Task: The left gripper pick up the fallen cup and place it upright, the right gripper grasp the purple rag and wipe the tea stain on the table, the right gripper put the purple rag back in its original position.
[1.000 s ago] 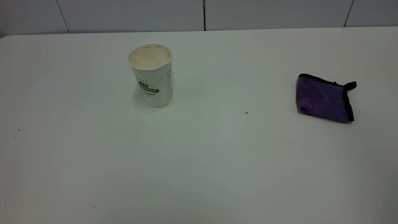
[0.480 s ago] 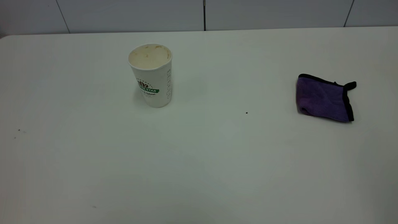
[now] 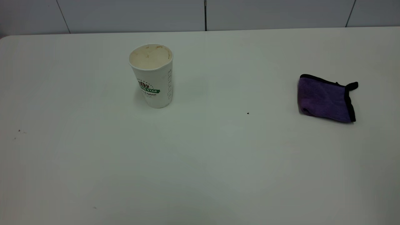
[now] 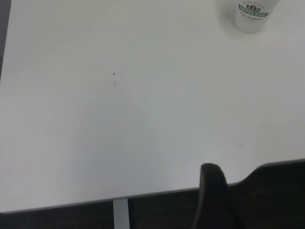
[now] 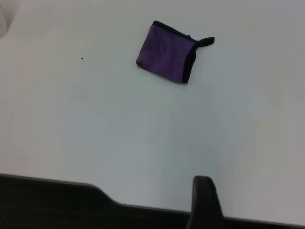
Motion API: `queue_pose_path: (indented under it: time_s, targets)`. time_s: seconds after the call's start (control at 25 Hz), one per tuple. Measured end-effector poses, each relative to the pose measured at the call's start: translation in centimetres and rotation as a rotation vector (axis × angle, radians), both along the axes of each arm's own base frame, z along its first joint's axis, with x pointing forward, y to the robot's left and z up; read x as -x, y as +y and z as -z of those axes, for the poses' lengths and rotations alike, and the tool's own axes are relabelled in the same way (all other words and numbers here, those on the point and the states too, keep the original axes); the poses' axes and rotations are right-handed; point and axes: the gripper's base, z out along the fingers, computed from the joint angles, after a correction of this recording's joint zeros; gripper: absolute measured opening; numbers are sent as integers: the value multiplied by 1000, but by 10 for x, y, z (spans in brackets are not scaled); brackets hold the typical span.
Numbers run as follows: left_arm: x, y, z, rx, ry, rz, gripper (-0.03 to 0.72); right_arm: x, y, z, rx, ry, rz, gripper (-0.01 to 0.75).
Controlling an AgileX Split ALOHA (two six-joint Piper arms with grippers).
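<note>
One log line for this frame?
cup: upright | purple rag: lying on table, untouched | tea stain: none visible | grippers: off table

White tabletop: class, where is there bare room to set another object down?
The white smooth table is bare between the upright white paper cup and the folded purple rag, apart from a tiny black speck, and across the near side. Nowhere is crowded.

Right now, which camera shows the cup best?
The exterior view: the cup stands upright and whole on the table, with its stained inside and green logo visible. The left wrist view catches only its lower part, cut off by the frame. The right wrist view shows at most a pale sliver at the frame edge.
</note>
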Motion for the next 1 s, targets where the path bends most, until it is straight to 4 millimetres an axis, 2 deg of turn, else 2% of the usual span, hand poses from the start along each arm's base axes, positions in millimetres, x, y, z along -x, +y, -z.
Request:
queue_pose_path:
  time_s: [0.32,1.0]
  targets:
    - [0,0,0,-1,0,0,497,11,0,0,-3,-79,104,544]
    - [0,0,0,-1,0,0,497,11,1,0,-9,-79,105,544]
